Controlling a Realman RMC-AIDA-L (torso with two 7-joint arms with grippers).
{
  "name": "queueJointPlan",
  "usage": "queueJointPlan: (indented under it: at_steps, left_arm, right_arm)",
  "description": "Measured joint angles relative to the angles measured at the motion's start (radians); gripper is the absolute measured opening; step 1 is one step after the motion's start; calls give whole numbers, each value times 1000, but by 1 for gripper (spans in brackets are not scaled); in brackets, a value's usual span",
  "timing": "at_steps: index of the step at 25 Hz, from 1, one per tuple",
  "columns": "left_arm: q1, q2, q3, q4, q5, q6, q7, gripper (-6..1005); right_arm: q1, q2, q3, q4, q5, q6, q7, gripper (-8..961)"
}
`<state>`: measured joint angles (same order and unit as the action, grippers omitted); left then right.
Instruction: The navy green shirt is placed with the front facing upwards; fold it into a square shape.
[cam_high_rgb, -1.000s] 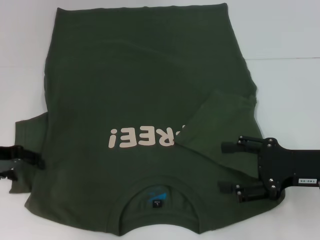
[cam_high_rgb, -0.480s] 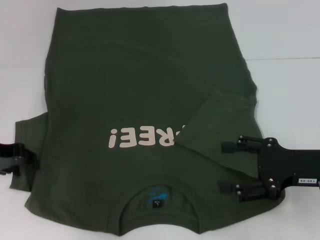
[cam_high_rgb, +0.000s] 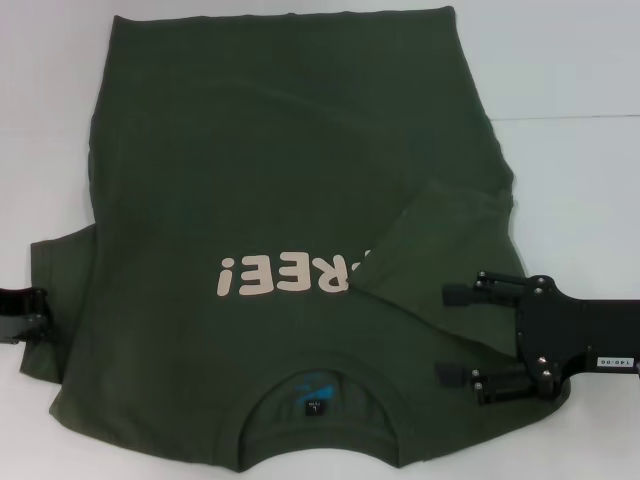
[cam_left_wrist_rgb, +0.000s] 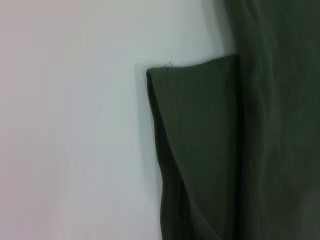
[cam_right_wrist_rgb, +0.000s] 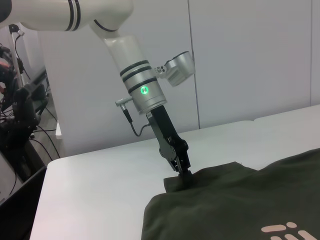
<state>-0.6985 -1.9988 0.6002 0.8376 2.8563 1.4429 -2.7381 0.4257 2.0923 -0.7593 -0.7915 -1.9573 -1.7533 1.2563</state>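
The navy green shirt (cam_high_rgb: 270, 170) lies flat, front up, collar nearest me, and its pale "FREE!" print (cam_high_rgb: 290, 275) reads upside down. One sleeve (cam_high_rgb: 440, 250) is folded inward over the body, hiding the print's first letter. My right gripper (cam_high_rgb: 443, 335) hovers open over the shirt's shoulder beside that fold, with only flat cloth under its jaws. The other sleeve (cam_high_rgb: 60, 270) lies spread out on the table, also seen as a sleeve (cam_left_wrist_rgb: 200, 140) in the left wrist view. My left gripper (cam_high_rgb: 18, 318) is at that sleeve's outer edge. In the right wrist view the left gripper (cam_right_wrist_rgb: 181, 169) points down at the sleeve's hem.
The white table (cam_high_rgb: 580, 180) shows bare on both sides of the shirt and beyond its hem. A seam line crosses the table on the right. Behind the left arm stand a wall and some dark equipment (cam_right_wrist_rgb: 20, 115).
My left gripper has barely moved, but its jaws have been closing at the sleeve's edge. The shirt and the right gripper have stayed still.
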Motion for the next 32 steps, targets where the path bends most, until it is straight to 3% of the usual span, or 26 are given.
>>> queueJointPlan:
  at_steps: [4, 7, 11, 21, 32]
  left_arm:
    - [0, 0, 5, 0, 0, -2, 0, 192]
    - [0, 0, 5, 0, 0, -4, 0, 54]
    - [0, -1, 10, 0, 0, -5, 3, 54]
    - [4, -11, 125, 11, 1, -25, 6, 52]
    - [-2, -12, 132, 34, 2, -24, 6, 43]
  right_arm:
    - [0, 0, 0, 0, 0, 0, 0, 942]
    - [-1, 0, 0, 0, 0, 0, 1, 941]
    - [-1, 0, 0, 0, 0, 1, 1, 941]
    - [0, 0, 2, 0, 0, 2, 2, 941]
    - [3, 0, 5, 0, 0, 2, 2, 941]
